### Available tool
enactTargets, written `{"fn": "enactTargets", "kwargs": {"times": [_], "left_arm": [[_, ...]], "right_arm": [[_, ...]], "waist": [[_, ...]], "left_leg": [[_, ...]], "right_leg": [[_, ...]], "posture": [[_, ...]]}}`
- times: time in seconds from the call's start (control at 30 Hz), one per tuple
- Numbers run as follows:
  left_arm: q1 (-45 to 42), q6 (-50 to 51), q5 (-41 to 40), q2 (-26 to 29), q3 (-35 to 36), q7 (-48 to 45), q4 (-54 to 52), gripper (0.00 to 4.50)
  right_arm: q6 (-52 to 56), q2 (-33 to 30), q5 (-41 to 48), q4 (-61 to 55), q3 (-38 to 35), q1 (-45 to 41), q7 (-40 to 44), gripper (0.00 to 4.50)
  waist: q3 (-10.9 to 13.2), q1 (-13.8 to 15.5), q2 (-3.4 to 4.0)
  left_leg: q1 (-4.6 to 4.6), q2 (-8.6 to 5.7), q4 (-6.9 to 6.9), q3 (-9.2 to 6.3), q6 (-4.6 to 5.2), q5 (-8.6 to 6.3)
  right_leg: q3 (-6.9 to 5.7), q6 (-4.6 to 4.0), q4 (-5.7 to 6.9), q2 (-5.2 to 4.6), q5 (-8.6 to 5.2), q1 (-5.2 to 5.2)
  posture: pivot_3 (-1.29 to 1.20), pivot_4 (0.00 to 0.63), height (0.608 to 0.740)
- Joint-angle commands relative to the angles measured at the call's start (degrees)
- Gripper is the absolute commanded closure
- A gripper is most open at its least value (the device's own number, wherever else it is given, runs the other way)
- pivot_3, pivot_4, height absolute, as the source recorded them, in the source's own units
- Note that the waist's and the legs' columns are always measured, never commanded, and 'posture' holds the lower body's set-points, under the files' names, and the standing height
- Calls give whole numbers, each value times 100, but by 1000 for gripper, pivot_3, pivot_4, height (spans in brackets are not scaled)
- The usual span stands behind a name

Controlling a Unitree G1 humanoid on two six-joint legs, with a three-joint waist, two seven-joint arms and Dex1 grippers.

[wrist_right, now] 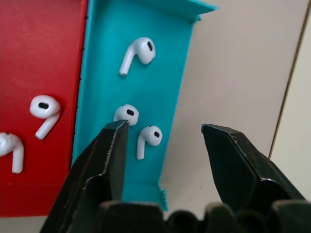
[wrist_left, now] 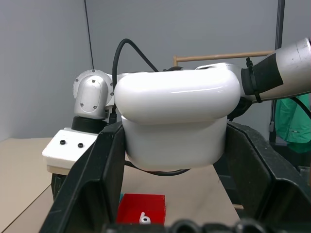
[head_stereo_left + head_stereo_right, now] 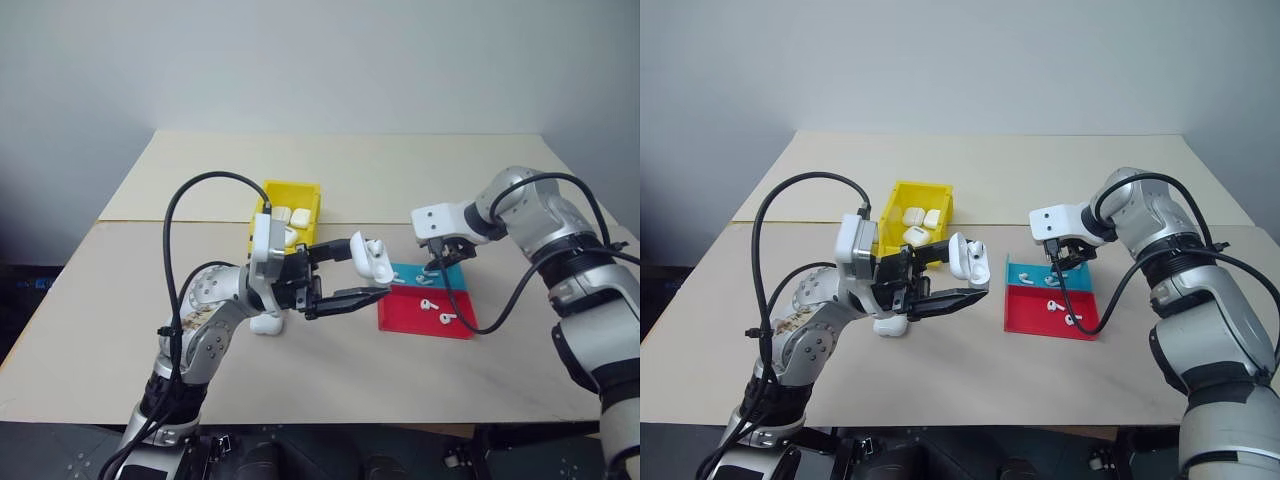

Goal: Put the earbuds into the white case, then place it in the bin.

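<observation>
Teal tray (image 1: 160, 73) earbuds (image 1: 148, 138) are sitting under the right gripper (image 1: 165, 145), jaws parted to pick; left gripper (image 3: 345, 272) is clamping the white case (image 3: 372, 258) open, ready.

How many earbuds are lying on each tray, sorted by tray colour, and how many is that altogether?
Teal tray: 3 earbuds
Red tray: 2 earbuds
Total: 5 earbuds
</observation>
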Motion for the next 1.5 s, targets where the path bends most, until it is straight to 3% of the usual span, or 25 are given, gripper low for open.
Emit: {"fn": "enactTargets", "kwargs": {"times": [0.03, 0.43, 1.13, 1.37, 1.5], "left_arm": [[-117, -45, -71, -85, -69, 45, -280, 1730], [-143, -26, -123, -33, -72, 8, -279, 1730], [0, 44, -163, 70, -40, 198, -515, 1730], [31, 76, -168, 78, -43, 262, -596, 1730], [12, 88, -177, 92, -19, 255, -570, 1730]], "right_arm": [[-606, 71, -129, 445, -102, -310, 279, 1564], [-1201, 683, -708, 1529, -148, -480, -183, 1564], [-1328, 817, -1042, 1811, -171, -276, -356, 1564], [-1333, 838, -1094, 1819, -179, -210, -336, 3834], [-1285, 857, -1115, 1830, -176, -191, -400, 3872]], "waist": [[0, -15, 0], [0, -32, 1], [0, -30, 2], [0, -31, 2], [0, -32, 2]], "left_leg": [[0, 0, 0, 0, -4, 3], [5, 1, 0, 0, -42, 25], [5, 2, -1, -1, -48, 29], [6, 2, -1, -1, -49, 30], [8, 2, -1, -1, -49, 29]], "right_leg": [[0, 0, 0, 0, 0, 0], [0, 0, 7, 1, 0, 1], [0, 0, 9, 1, 0, 2], [0, 0, 12, 1, 0, 2], [0, 0, 13, 1, 0, 3]], "posture": [[0, 150, 740], [0, 150, 740], [0, 150, 740], [0, 150, 740], [0, 150, 740]]}}
